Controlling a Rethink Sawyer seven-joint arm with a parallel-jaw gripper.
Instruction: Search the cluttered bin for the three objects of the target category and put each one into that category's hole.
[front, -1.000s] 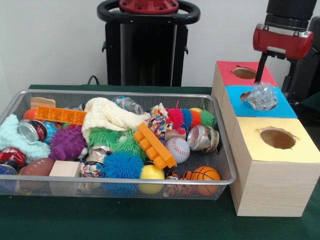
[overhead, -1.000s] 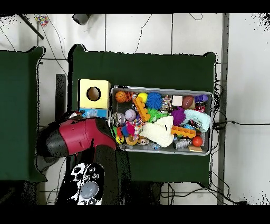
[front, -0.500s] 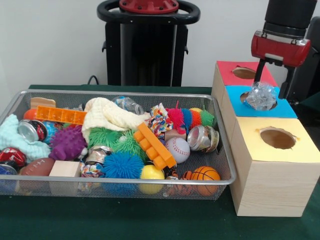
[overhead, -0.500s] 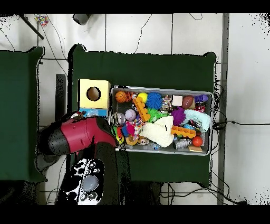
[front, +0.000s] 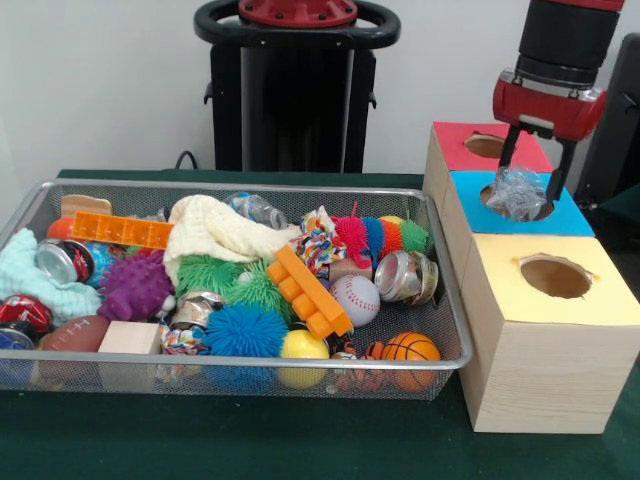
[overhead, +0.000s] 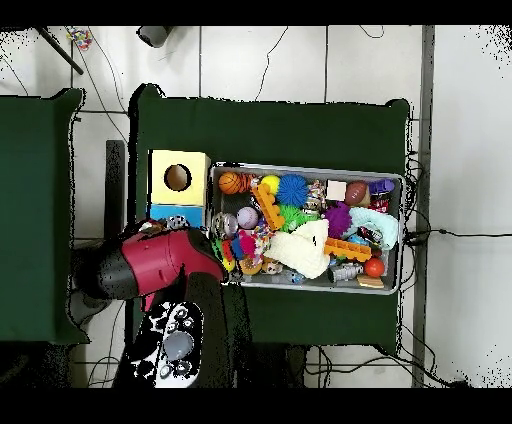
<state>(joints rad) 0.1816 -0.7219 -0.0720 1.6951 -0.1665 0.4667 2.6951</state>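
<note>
Front view, as I read it from the remote station: my gripper (front: 531, 183) hangs directly over the blue box (front: 572, 215), its two fingers spread, one on each side of a crumpled clear plastic piece (front: 519, 192). That piece sits in the mouth of the blue box's hole, part of it above the rim. The fingers (front: 556, 172) flank it closely; I cannot confirm whether they touch it, so I record them as apart and not clamped.

The relation that governs the coming move is vertical: the plastic lies straight below the claw and slightly toward the bin side of it. I judge it has no clear long axis. In my judgement the drop is nearly complete, and the piece may stay perched rather than fall through.

Adjacent findings: the red box (front: 470, 146) stands just behind the blue one, the yellow box (front: 527, 292) just in front, both holes unobstructed. The wire bin (front: 452, 352) lies beside the boxes, heaped with balls, crushed cans, an orange block (front: 309, 292) and a cream cloth (front: 215, 233). Nothing stands between claw and hole. Overhead, the arm covers only part of the boxes.
</note>
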